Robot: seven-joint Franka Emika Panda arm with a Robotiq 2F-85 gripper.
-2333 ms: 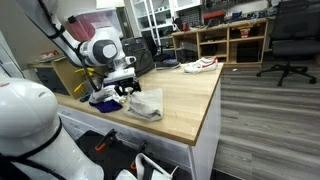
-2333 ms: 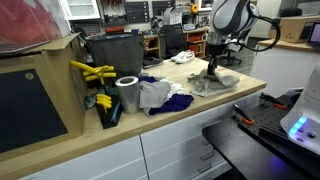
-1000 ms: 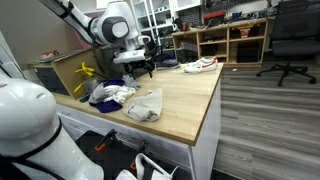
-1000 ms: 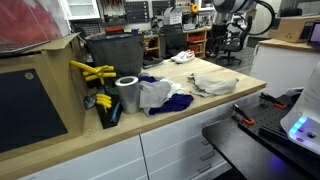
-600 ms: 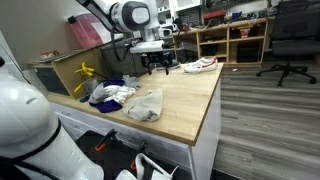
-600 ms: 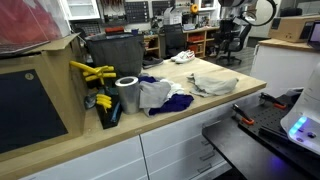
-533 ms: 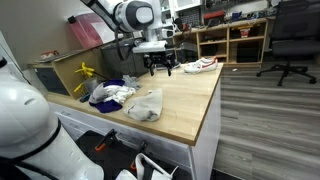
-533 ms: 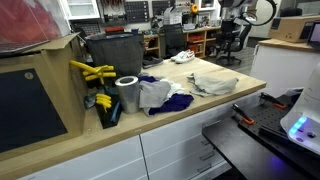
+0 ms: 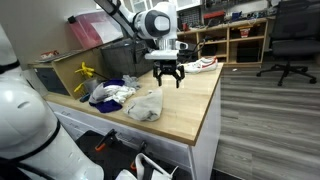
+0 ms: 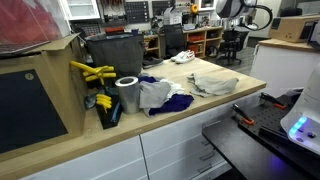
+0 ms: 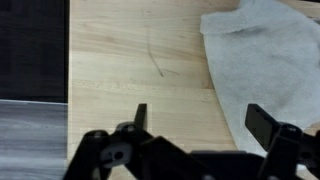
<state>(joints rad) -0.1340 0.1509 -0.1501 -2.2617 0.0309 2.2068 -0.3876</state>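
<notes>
**Gripper** (image 9: 167,82): jaws spread wide, nothing between them. It hangs above the table (image 9: 196,100), touching nothing. In the wrist view the gripper (image 11: 198,112) stands over bare wood, one finger (image 11: 262,122) just over the cloth's edge.

**Cloth** (image 9: 147,103): white and crumpled, lying flat on the table beside the pile. It is the thing nearest the gripper. In an exterior view it lies near the table's corner (image 10: 215,82). In the wrist view it fills the upper right (image 11: 265,55).

**Change since the earlier frames:**
- About two seconds ago the gripper was low, down at the cloth and close to the pile.
- One second ago it had risen clear and stood back over the far part of the table.
- It has since swung across toward the shoe's end.
- The jaws were shut earlier and have since opened wide.
- The cloth has kept its place and shape since the gripper left it.

**Pile** (image 9: 110,93): blue and white fabric, heaped and unmoved.

**Shoe** (image 9: 200,65): white, at the table's far end, well apart from the cloth, unmoved.

**Roll** (image 10: 127,95): grey, upright, just beside the pile.

**Yellow tool** (image 9: 85,73): behind the pile, unmoved.
</notes>
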